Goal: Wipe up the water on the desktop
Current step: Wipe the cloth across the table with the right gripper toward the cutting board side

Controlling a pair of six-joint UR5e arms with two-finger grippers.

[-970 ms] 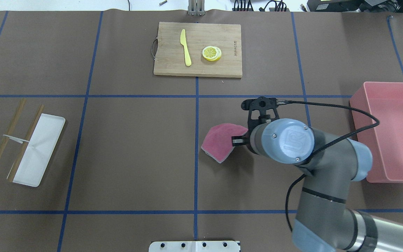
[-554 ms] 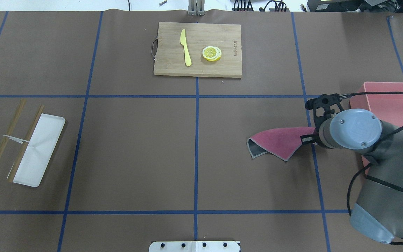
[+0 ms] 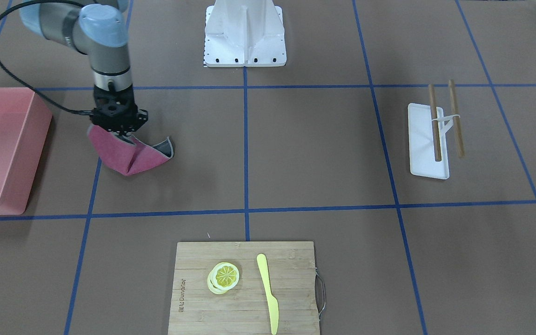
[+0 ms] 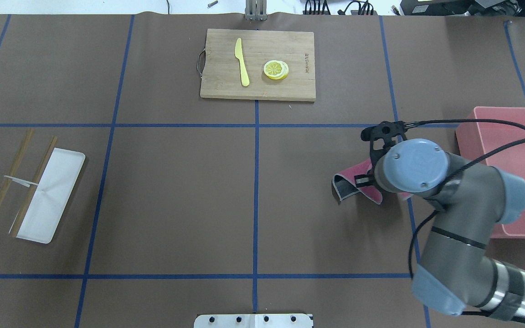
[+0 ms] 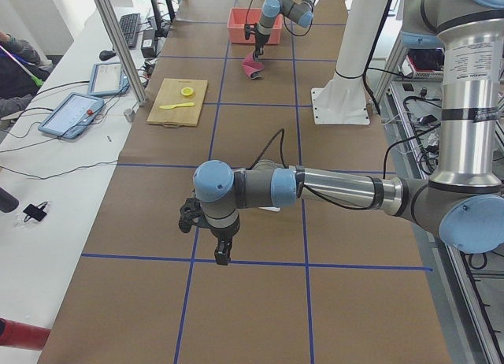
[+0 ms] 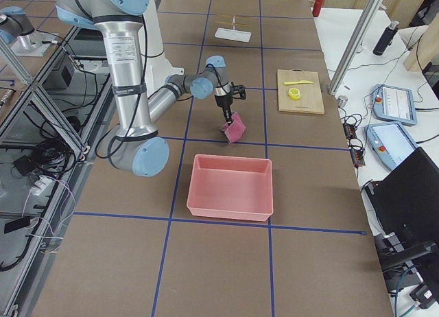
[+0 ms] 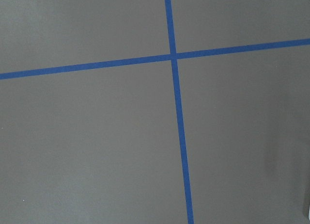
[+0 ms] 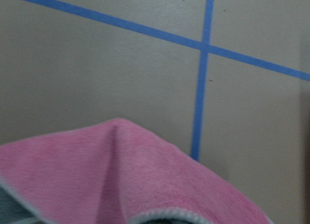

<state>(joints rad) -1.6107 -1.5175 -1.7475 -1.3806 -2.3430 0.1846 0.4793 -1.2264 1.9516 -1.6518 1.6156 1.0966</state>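
Observation:
The desktop (image 4: 176, 191) is a brown tabletop with blue tape lines; I see no water on it. My right gripper (image 3: 119, 135) points down and is shut on a pink cloth (image 3: 128, 156) with a grey underside. The cloth lies bunched on the desktop just right of centre (image 4: 350, 176) and fills the bottom of the right wrist view (image 8: 121, 180). My left gripper (image 5: 223, 252) hangs over bare desktop in the exterior left view only; I cannot tell whether it is open or shut. The left wrist view shows only desktop (image 7: 97, 136).
A pink bin (image 4: 470, 136) stands right of the cloth. A bamboo cutting board (image 4: 219, 82) with a yellow knife (image 4: 242, 61) and lemon slices (image 4: 275, 69) lies at the far middle. A white tray (image 4: 57, 182) with chopsticks (image 4: 5, 182) lies far left.
My right gripper dragged the cloth to the right across the desktop, then came back a little to the left. The cloth is now bunched up.

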